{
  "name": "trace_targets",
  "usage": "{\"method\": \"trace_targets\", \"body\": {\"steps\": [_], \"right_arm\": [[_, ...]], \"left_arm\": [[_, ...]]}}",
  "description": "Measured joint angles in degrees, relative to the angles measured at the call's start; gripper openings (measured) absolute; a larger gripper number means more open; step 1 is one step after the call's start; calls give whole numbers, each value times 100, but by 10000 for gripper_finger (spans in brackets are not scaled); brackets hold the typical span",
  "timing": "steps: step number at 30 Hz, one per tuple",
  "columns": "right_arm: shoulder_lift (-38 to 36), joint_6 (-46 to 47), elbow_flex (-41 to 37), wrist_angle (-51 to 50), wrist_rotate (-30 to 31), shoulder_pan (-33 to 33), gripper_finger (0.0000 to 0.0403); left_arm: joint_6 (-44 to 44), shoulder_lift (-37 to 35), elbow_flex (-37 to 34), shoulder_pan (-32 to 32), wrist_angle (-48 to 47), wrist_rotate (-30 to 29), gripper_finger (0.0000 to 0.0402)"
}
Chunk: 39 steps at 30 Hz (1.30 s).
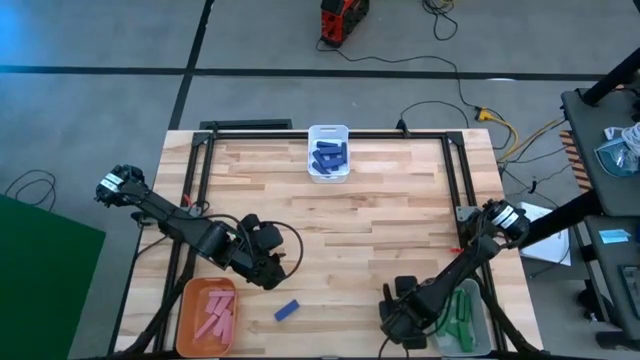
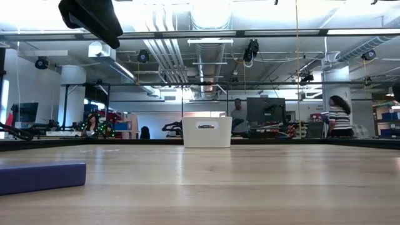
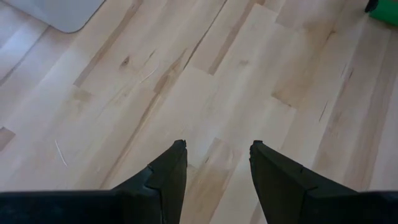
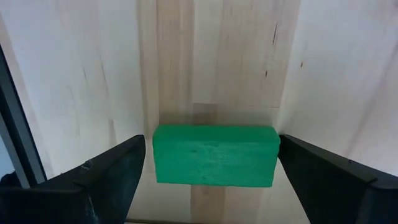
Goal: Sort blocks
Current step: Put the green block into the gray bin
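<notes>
My right gripper (image 4: 211, 171) is near the table's front edge (image 1: 400, 318), just left of the grey bin. It is open, with a finger at each short end of a green block (image 4: 214, 155) that lies on the wood. A dark blue block (image 1: 287, 311) lies flat on the table between the two arms and also shows in the low view (image 2: 40, 176). My left gripper (image 3: 217, 155) hangs open over bare wood, up and left of that blue block (image 1: 268, 262). My right gripper comes at the green block from above, its fingers in line with the block's length. A thin strip of wood shows between one finger (image 4: 124, 168) and the block's end (image 4: 157, 155). At the other end (image 4: 275, 155) I cannot tell whether the finger touches.
An orange bin (image 1: 188, 318) with pink blocks stands at the front left. A grey bin (image 1: 478, 322) with green blocks is at the front right. A white bin (image 1: 328, 176) with dark blue blocks sits at the far middle. The wood between them is bare but for the loose blue block and the green block at my right gripper.
</notes>
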Motion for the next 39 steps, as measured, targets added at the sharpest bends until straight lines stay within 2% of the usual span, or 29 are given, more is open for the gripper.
{"method": "trace_targets", "body": {"steps": [4,11,20,24,30,39], "right_arm": [[0,-134,-7,-15,35,0,346],[-1,-219,-20,-9,74,0,270],[-72,-49,-37,73,163,-15,270],[-268,64,22,58,388,-85,270],[-676,193,281,-375,367,-193,270],[-1445,1710,705,-1099,394,-608,270]], "left_arm": [[8,0,0,0,1,-10,153],[93,0,0,-2,2,-100,153],[155,0,0,-1,2,-140,153],[192,0,0,0,2,-140,153],[277,0,0,0,2,-138,153],[279,0,-4,0,11,-193,153]]}}
